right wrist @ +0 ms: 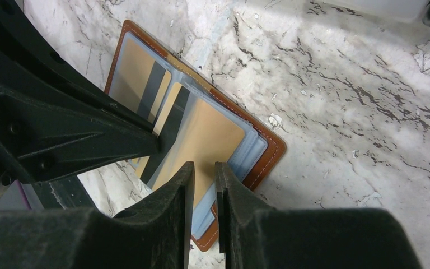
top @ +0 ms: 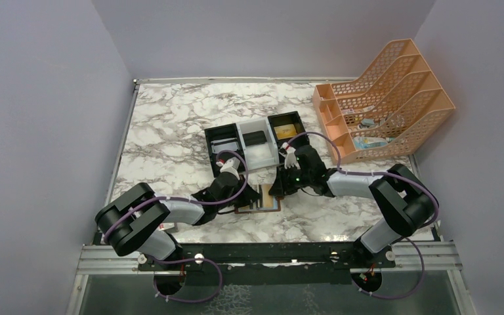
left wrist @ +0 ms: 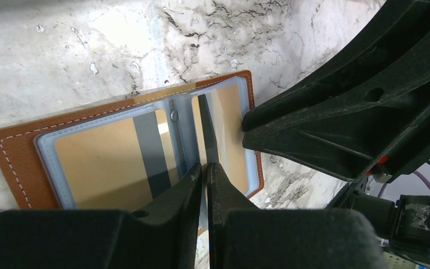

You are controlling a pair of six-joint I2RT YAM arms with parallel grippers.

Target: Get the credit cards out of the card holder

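Left wrist view: card holder (left wrist: 17,168) lies open on table (left wrist: 89,45). Left gripper (left wrist: 205,166) jaws nearly together on upright sleeve leaf (left wrist: 204,129); right gripper (right wrist: 204,165) part open at gold credit card's outer edge. Risk: pull drags whole holder, card stays sleeved

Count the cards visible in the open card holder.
2, seen from the left wrist: a gold card in the wide-open sleeve of the card holder, and a second gold card in the sleeve across the fold. Others may be hidden behind them.
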